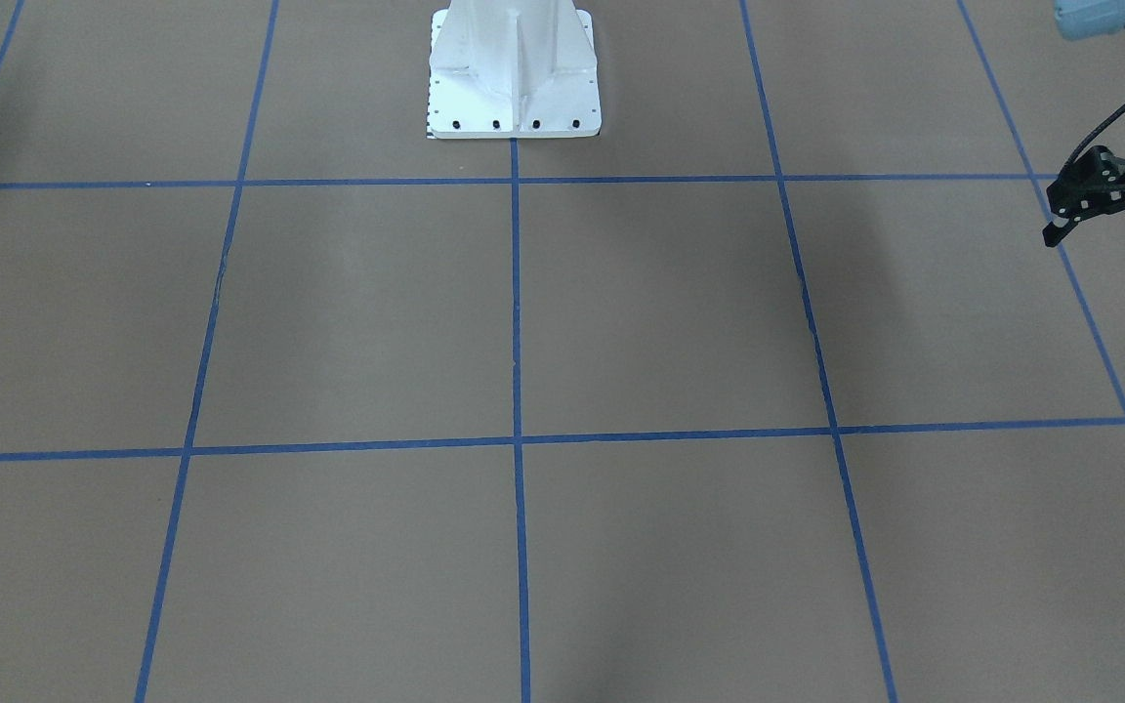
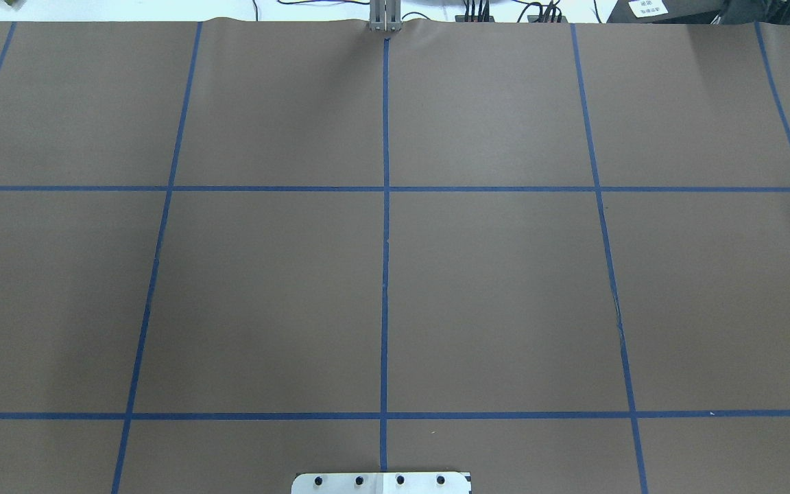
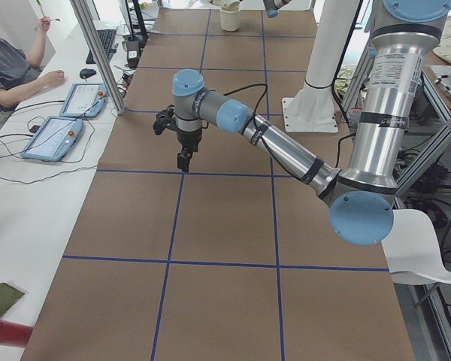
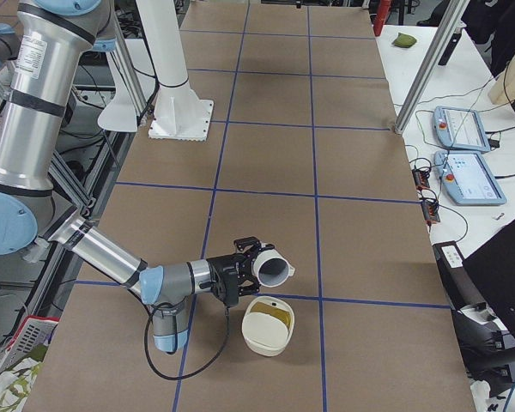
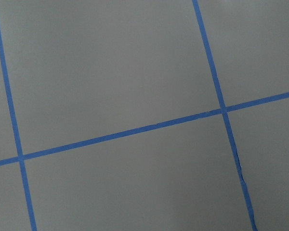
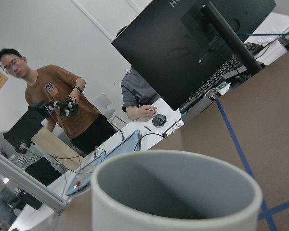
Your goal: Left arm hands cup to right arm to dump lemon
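Note:
The white cup [image 4: 272, 269] hangs tilted on its side above the table, mouth toward a white bowl [image 4: 259, 337]. My right gripper [image 4: 243, 273] is shut on it. In the right wrist view the cup's [image 6: 173, 202] grey inside fills the foreground and looks empty. Yellow lemon [image 4: 275, 318] lies inside the bowl. My left gripper [image 1: 1109, 237] hovers at the table's other end, open, with nothing between its black fingers. It also shows as the left gripper [image 3: 183, 154] pointing straight down over the brown mat.
The white robot base [image 1: 514, 73] stands at the table's middle edge. Blue tape lines [image 2: 385, 274] divide the brown mat into squares. Two tablets [image 4: 468, 154], a monitor [image 6: 192, 48] and seated and standing people [image 6: 62, 106] are along the operators' side.

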Robot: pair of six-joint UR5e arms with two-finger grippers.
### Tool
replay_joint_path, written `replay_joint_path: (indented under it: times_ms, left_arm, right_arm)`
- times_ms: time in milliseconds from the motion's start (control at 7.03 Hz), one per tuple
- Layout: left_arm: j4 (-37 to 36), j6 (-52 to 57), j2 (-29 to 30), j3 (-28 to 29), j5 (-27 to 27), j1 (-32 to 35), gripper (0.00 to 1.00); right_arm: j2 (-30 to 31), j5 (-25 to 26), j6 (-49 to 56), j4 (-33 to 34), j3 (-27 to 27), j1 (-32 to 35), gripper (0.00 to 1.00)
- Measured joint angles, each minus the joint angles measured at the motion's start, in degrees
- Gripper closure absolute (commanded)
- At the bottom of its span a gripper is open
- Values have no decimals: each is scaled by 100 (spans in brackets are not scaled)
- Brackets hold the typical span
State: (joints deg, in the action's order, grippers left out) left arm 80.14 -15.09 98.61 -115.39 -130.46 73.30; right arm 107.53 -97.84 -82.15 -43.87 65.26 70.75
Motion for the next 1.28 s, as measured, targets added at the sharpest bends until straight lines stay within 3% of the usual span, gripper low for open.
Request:
replay_joint_path:
  times_ms: [712,996,1281]
  left_arm:
    - [1,-3,9,4,-48,0,0]
    - [1,-3,6,13,-50,0,0]
    - [1,-5,6,15,-52,0,0]
  right_arm:
    - [-20,3,5187,474,83,1,100]
    - [-50,-15,5808,525,223,1,100]
    - [-61,-134,5588,981,822,-1,100]
